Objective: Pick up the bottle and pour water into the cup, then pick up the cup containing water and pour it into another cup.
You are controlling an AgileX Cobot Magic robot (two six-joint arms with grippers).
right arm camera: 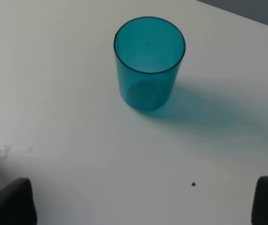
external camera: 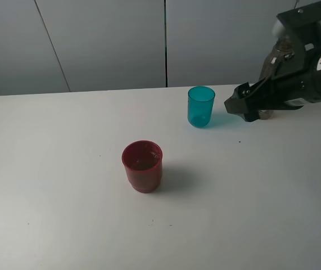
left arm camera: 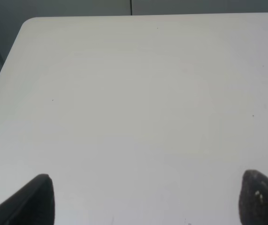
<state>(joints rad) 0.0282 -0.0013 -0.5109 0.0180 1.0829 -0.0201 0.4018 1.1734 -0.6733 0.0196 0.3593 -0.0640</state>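
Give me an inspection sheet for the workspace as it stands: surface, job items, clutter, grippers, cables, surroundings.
Surface: white table, a few tiny dark specks.
Job's things: teal cup upright near the far edge; red cup upright mid-table, apart from it; bottle mostly hidden behind the right arm.
Clutter: nothing seen.
Grippers: right gripper open, empty, beside the teal cup, not touching; left gripper open, empty, over bare table.
Cables: nothing seen.
Surroundings: grey wall panels behind the table.

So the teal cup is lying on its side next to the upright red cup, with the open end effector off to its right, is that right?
Not quite. The teal cup stands upright on the table, mouth up, as the exterior high view and the right wrist view show. The red cup is upright, and the open right end effector is to the teal cup's right.
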